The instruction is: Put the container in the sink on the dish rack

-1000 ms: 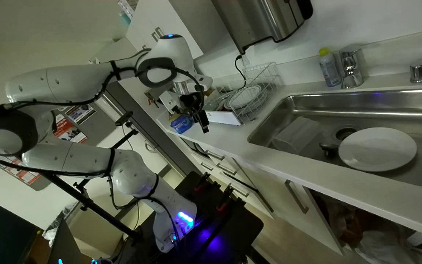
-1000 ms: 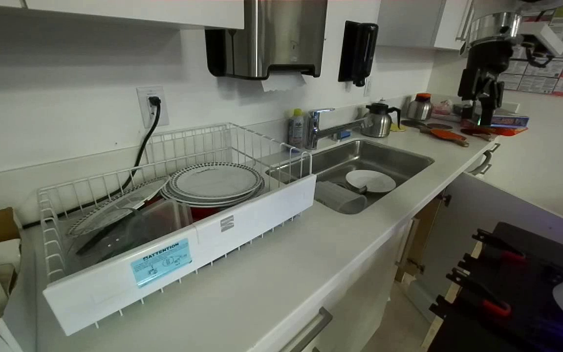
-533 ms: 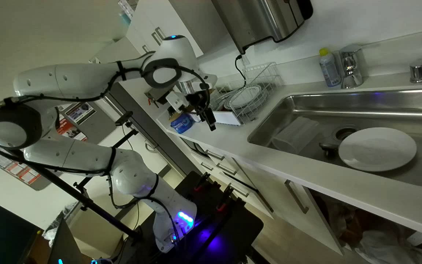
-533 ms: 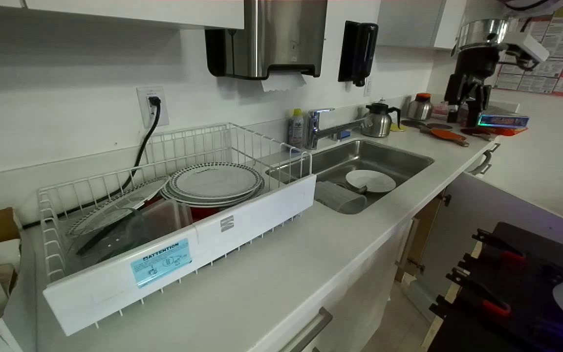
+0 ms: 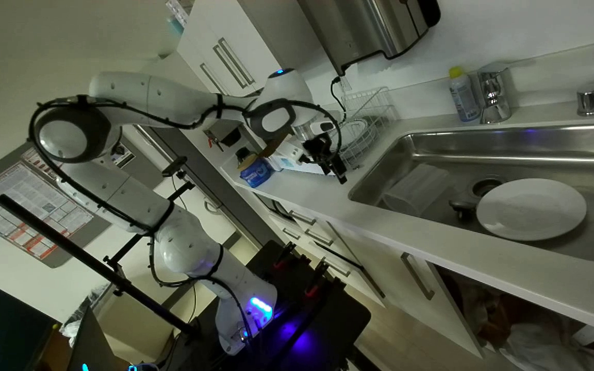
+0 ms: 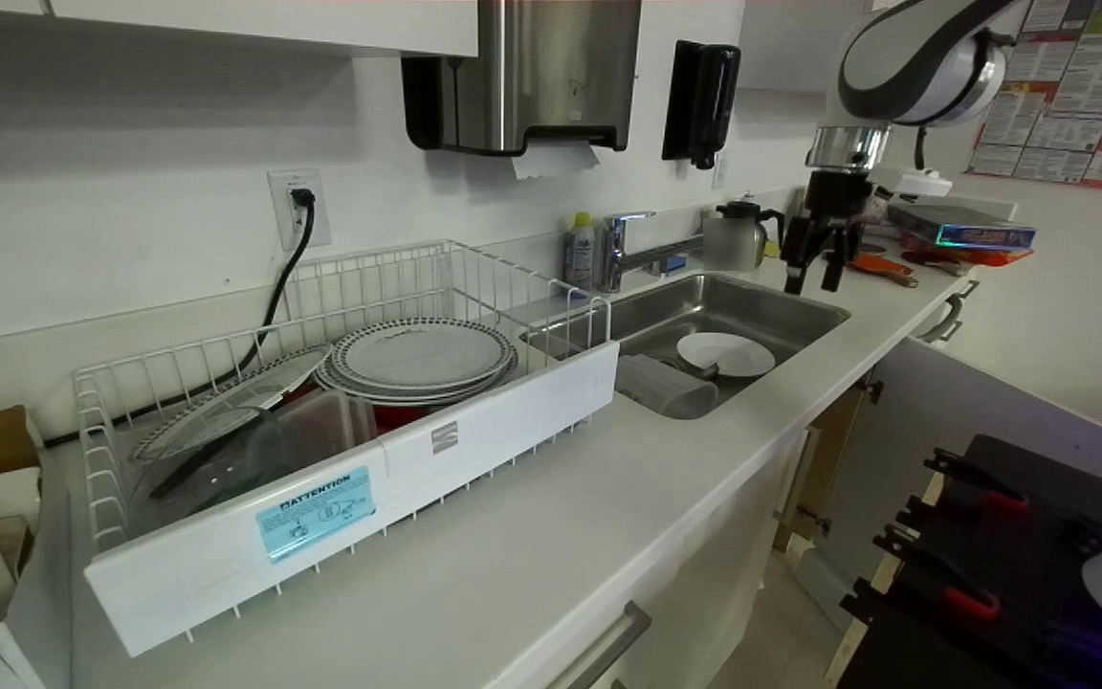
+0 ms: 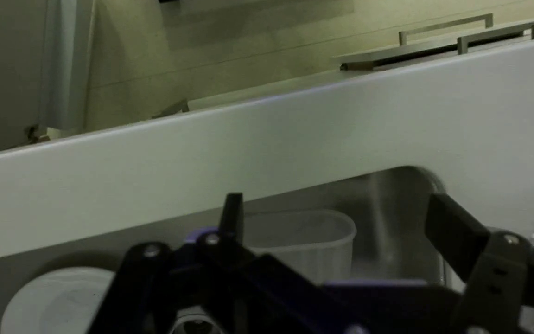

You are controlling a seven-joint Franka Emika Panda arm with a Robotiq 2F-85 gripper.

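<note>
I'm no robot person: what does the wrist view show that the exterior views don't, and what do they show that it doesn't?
Only in the wrist view does the container appear framed by the open end effector.

Only the exterior views show the robot's arm, the yellow-capped bottle and the metal towel dispenser. They also show the dish rack; the wrist view has at most its pale edge.

All share the counter, the steel sink, the white plate in it, the container and the end effector.
</note>
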